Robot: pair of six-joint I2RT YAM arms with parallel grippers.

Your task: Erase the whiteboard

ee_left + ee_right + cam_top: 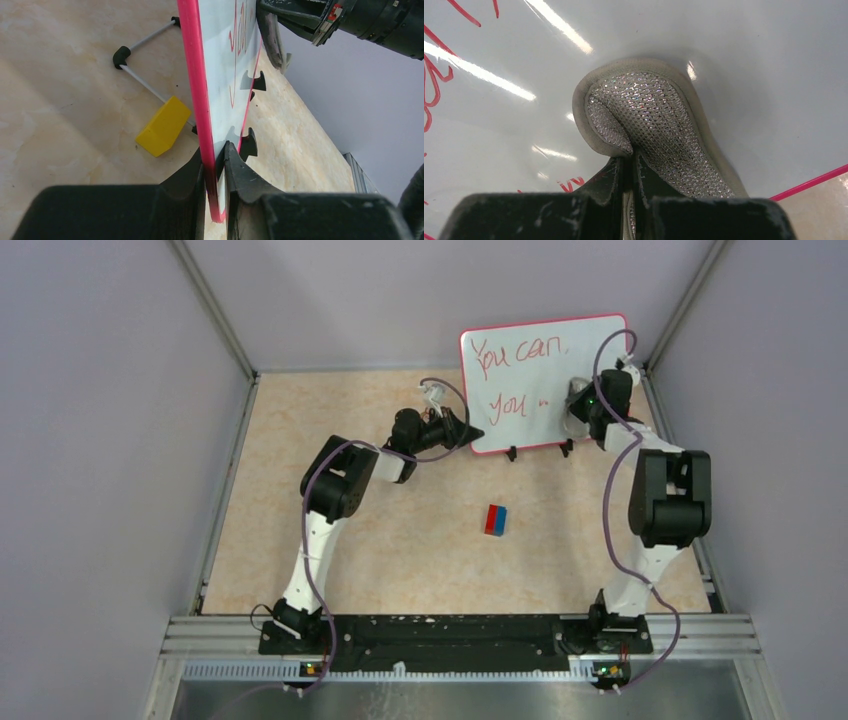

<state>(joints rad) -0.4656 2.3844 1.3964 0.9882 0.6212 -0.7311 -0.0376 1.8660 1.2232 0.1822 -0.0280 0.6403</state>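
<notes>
The whiteboard stands upright at the back right on two black feet, with a red-pink frame and red writing "You can" and "You" on its left half. My left gripper is shut on the board's lower left edge; in the left wrist view the pink frame sits pinched between its jaws. My right gripper is shut on a grey pad with a silver glitter face and presses it against the board's white surface near its right side. Red writing shows to the pad's left.
A red and blue block lies on the beige table in front of the board. Behind the board a yellow block on a thin metal rod rests on the table. Grey walls close in the back and both sides.
</notes>
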